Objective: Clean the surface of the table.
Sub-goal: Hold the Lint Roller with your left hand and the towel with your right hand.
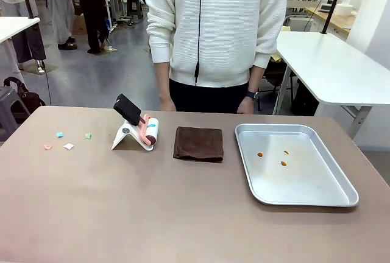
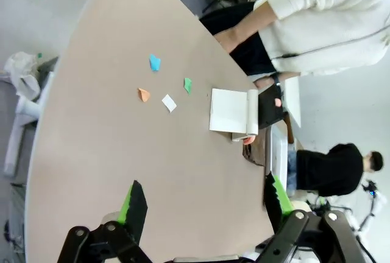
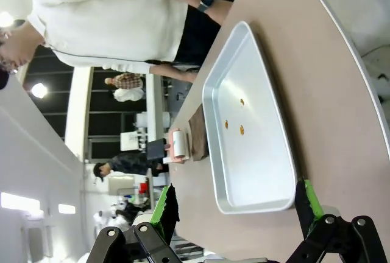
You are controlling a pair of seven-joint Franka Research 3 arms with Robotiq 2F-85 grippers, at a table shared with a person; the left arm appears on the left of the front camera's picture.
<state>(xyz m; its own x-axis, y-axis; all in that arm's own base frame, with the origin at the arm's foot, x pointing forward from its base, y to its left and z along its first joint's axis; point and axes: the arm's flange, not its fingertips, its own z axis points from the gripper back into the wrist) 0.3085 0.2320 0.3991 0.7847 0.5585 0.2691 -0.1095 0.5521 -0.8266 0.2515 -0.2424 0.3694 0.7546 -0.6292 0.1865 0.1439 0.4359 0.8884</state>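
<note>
Nearest the robot, the left pincer (image 2: 205,205) hangs with its jaws spread wide and nothing between them, and the right pincer (image 3: 236,199) is just as open and empty. Both are above the near edge of the taupe desk (image 1: 183,214), whose near half is bare. Farther in, on the robot's left part of the top, lie four small paper scraps (image 1: 68,146), straight ahead of the left pincer, so that arm looks the closer one for them. Right of them stands a lint roller (image 1: 150,131), then a folded brown cloth (image 1: 198,143) at the middle, its longer side running left to right. A steel tray (image 1: 304,181) with crumbs (image 1: 283,163) faces the right pincer. A person (image 1: 216,31) stands at the far edge.
</note>
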